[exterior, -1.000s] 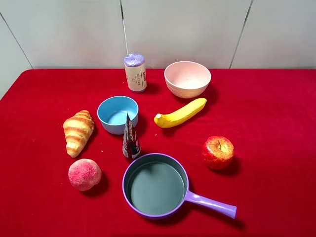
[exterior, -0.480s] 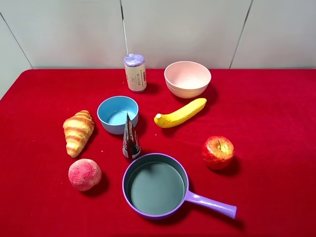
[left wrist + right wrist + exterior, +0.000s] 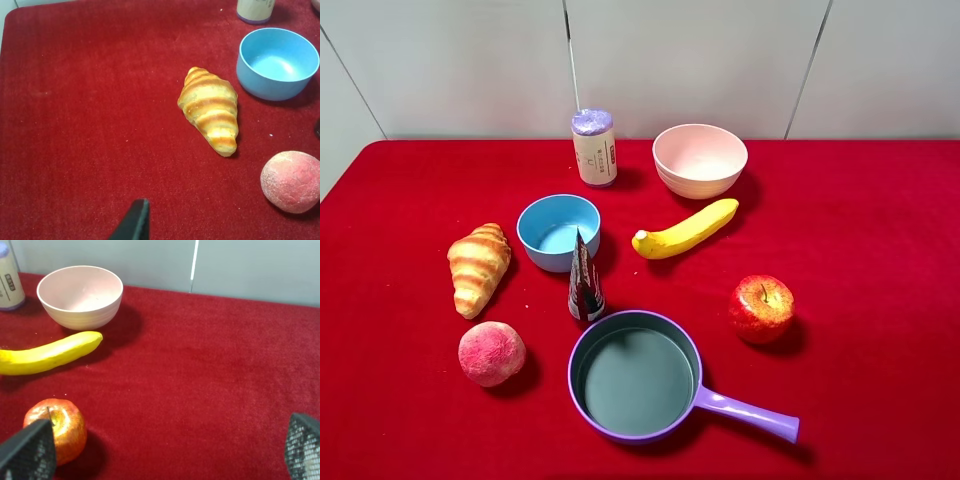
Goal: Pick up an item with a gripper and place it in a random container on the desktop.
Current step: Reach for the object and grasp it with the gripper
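Note:
The item, a small upright roll (image 3: 594, 147) with a crinkled lavender top and a beige label, stands at the back of the red desktop (image 3: 860, 230). Its base shows in the left wrist view (image 3: 255, 10) and its edge in the right wrist view (image 3: 9, 285). The lavender pan (image 3: 633, 380) sits empty at the front, its handle (image 3: 747, 413) pointing right. Neither gripper shows in the exterior high view. Only one black finger (image 3: 134, 222) of the left gripper is visible. My right gripper (image 3: 165, 450) is open and empty, its jaws wide apart high above the table.
A blue bowl (image 3: 558, 232), a dark cone packet (image 3: 584, 280), a croissant (image 3: 478, 267) and a peach (image 3: 491, 353) are on the left. A pink bowl (image 3: 699, 160), a banana (image 3: 685, 229) and an apple (image 3: 761, 309) are towards the right.

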### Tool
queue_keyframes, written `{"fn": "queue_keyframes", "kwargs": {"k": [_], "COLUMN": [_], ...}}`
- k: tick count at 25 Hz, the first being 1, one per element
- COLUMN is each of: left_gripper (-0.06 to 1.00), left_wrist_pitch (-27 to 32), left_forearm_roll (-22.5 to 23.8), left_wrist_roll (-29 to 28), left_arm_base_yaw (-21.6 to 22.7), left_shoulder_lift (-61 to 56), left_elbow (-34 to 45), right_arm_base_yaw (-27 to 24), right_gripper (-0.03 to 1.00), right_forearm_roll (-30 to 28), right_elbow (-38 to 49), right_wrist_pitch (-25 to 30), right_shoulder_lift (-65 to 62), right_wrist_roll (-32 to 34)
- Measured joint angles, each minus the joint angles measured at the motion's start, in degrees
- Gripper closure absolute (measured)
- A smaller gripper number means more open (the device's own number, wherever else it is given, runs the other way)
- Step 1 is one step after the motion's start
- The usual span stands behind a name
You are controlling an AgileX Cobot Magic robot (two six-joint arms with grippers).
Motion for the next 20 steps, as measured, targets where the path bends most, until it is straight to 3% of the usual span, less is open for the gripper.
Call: {"fn": "queue_keyframes", "kwargs": {"k": [20], "left_gripper": [-0.04], "left_wrist_pitch": [0.00], "left_forearm_roll": [0.00], "left_wrist_roll": [0.00], "left_arm_base_yaw": [0.00], "left_shoulder_lift": [0.00], "left_elbow": [0.00], "right_arm_base_yaw": [0.00], "right_gripper": [0.27], "right_forearm_roll": [0.00], "right_elbow": [0.00], "right_wrist_pitch": [0.00], "right_shoulder_lift": [0.00], "right_wrist_roll": [0.00]}}
